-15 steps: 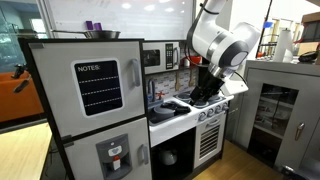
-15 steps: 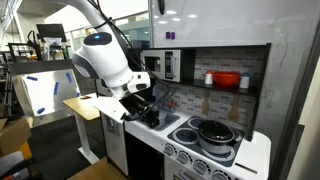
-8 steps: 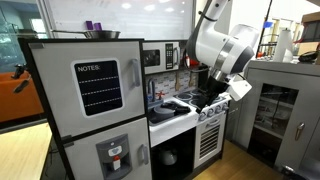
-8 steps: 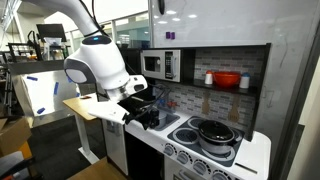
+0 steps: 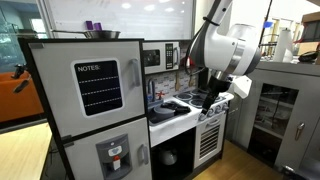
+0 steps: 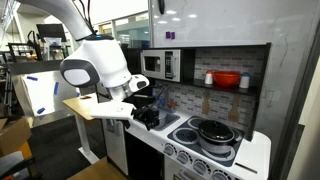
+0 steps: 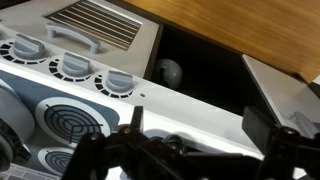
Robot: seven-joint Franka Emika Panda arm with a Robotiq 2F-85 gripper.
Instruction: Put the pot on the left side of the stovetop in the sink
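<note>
The pot [image 6: 213, 131], small, round and dark grey, sits on a burner of the white stovetop [image 6: 188, 146] in an exterior view. My gripper [image 6: 147, 116] hangs low over the counter, well away from the pot and not touching it. From one side, the pot is in full view. The grey sink [image 5: 172, 107] lies next to it. In the wrist view the gripper [image 7: 198, 128] is open, with only the white front edge of the stovetop [image 7: 190, 105] between its fingers [image 7: 261, 126]. A black burner [image 7: 70, 126] shows at lower left.
A faucet [image 5: 152, 92] stands at the sink's back. A shelf above the counter holds a red bowl [image 6: 227, 79] and a microwave [image 6: 160, 65]. The toy fridge [image 5: 90, 100] carries a steel frying pan [image 5: 100, 34]. Grey knobs [image 7: 75, 66] line the stove front. A cabinet [image 5: 280, 110] stands beside the kitchen.
The arm has swung away from the pot side and a little lower, carrying the gripper along the counter. The gripper stayed open and the pot has not moved.
</note>
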